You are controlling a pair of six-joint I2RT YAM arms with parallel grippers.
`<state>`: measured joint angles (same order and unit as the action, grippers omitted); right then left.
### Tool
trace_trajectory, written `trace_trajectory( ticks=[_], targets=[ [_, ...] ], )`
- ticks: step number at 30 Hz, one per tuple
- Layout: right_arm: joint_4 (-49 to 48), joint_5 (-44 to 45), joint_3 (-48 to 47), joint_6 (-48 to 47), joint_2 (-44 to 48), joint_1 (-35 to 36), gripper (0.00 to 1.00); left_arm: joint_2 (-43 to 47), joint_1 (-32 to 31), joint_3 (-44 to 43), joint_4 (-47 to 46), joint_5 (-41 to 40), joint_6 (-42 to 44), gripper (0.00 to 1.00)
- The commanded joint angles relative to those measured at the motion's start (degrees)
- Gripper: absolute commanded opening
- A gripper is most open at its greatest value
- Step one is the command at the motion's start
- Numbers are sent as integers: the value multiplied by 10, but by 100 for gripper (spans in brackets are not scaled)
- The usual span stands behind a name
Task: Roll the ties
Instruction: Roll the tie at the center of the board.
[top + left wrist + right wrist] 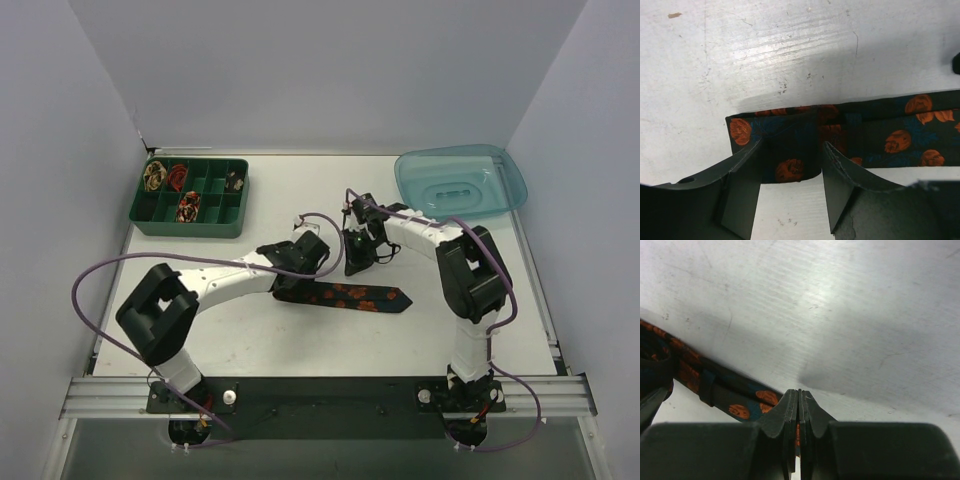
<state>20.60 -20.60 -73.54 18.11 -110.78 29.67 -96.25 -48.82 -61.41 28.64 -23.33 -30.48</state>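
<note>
A dark tie (350, 296) with orange flowers lies flat mid-table, pointed end to the right. My left gripper (295, 274) hovers over its left end. In the left wrist view that gripper (792, 145) is open and its fingers straddle the near edge of the tie (890, 135), which is folded over at this end. My right gripper (353, 267) sits just beyond the tie's far edge. In its own view the gripper (799, 391) is shut. The tie (740, 405) runs under its fingers, and a sliver of orange shows through the slit between them.
A green compartment tray (190, 228) at the back left holds several small rolled ties (187, 207). A translucent blue lid (460, 180) rests at the back right. Purple cables loop over both arms. White walls enclose the table on three sides.
</note>
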Motion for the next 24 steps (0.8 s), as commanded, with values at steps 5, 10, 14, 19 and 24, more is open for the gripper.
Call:
trace_trajectory(
  ticks=[5, 10, 14, 19, 24],
  targets=[
    [9, -37, -63, -1, 57, 61, 3, 140, 23, 30, -42, 7, -5, 61],
    [1, -50, -114, -2, 52, 101, 4, 207, 106, 86, -76, 103, -11, 62],
    [1, -61, -138, 4, 26, 123, 4, 274, 182, 151, -117, 199, -24, 69],
    [-4, -74, -142, 8, 0, 141, 3, 324, 268, 229, -200, 361, -75, 83],
    [-17, -79, -142, 11, -22, 159, 3, 320, 323, 269, -256, 442, -94, 84]
  ],
)
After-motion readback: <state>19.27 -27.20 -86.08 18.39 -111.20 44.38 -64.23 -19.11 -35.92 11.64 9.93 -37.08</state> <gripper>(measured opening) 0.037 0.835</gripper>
